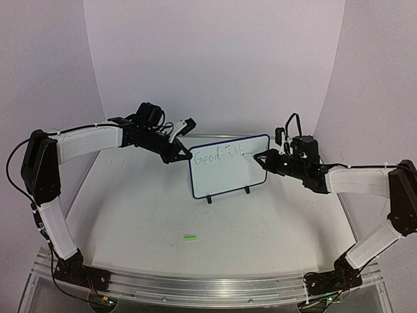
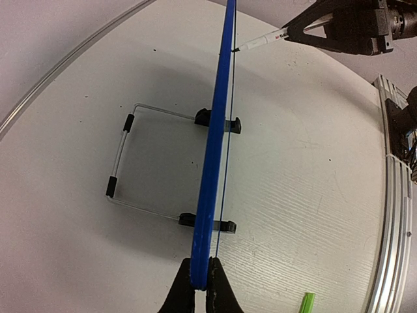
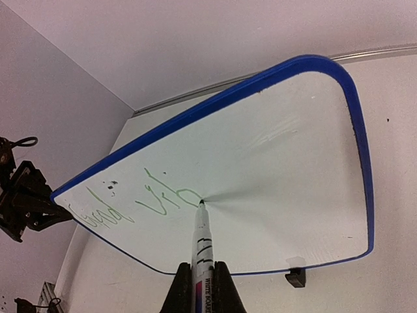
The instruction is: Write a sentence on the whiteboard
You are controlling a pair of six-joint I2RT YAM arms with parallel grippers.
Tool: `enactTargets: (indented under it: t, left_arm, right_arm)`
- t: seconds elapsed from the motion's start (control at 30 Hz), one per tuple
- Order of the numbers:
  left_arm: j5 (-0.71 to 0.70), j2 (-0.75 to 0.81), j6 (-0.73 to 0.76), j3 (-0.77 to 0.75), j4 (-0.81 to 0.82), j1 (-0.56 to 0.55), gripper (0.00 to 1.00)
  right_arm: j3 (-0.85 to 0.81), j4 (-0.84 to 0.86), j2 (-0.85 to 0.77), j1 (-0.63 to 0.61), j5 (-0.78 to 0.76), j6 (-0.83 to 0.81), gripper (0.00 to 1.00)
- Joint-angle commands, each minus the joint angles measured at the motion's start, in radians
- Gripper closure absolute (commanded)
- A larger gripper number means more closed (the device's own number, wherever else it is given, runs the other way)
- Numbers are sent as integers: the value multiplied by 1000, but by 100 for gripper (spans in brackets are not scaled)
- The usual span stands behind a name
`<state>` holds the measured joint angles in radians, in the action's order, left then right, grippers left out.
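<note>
The whiteboard [image 1: 228, 166] stood upright on the worktop [image 1: 143, 215], its left edge pinched by the left pincer [image 2: 201, 282], while the right pincer [image 3: 202, 279], clamped on the marker [image 3: 200, 238], pressed the tip to the board's face at the right end of the unfinished sentence [image 3: 130, 205].

whiteboard [image 3: 273, 163]: smooth, glossy white face with a soft sheen; blue rim looks like plastic
feet [image 2: 218, 122]: black, matt plastic
wire stand [image 2: 112, 186]: thin bright metal with black sleeves
table [image 2: 313, 169]: white, matt, fine wood-like grain
rail [image 1: 208, 285]: brushed silver metal
marker [image 3: 201, 254]: smooth white plastic barrel, printed label
</note>
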<state>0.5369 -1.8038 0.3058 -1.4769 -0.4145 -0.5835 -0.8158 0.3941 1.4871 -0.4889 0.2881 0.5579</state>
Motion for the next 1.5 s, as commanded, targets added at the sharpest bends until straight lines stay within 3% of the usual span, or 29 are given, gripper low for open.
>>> enactTargets:
  t: [0.0,0.4,0.93,1.47]
  left_arm:
    - [-95,15,45,11,-32,5,100]
    - [-95,17,45,10,-32,6,100]
    - [-99,21,44,14,-32,5,100]
    - [-99,12,45,13,-33,5,100]
  right_arm:
    - [-27,12,31,2,20,5,100]
    - [-27,12,15,3,15,5,100]
    - [14,-90,-148,31,39,-51,100]
    - [-56,-87,-61,41,55,-82,100]
